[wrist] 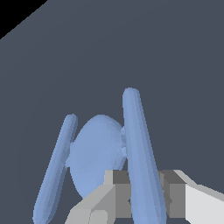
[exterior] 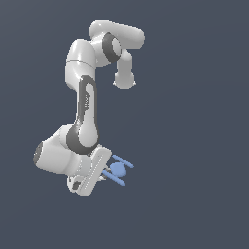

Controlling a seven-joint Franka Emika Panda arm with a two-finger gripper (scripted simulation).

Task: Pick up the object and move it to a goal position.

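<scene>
The grasp looks made: the gripper (wrist: 142, 199) has its fingers (wrist: 116, 197) clamped on one thin bar of the light-blue object (exterior: 116, 169), which sits at the arm's tip. The next move calls for carrying it steadily to the goal, which isn't visible.

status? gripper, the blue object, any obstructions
Gripper shut on one thin bar of the light-blue object. Ball centre and second bar sit outside the fingers. Nothing else visible in the way.

We see open grey space all round the gripper (exterior: 103, 173); only the light-blue object (exterior: 117, 169), one bar between the fingers, crowds it.
</scene>
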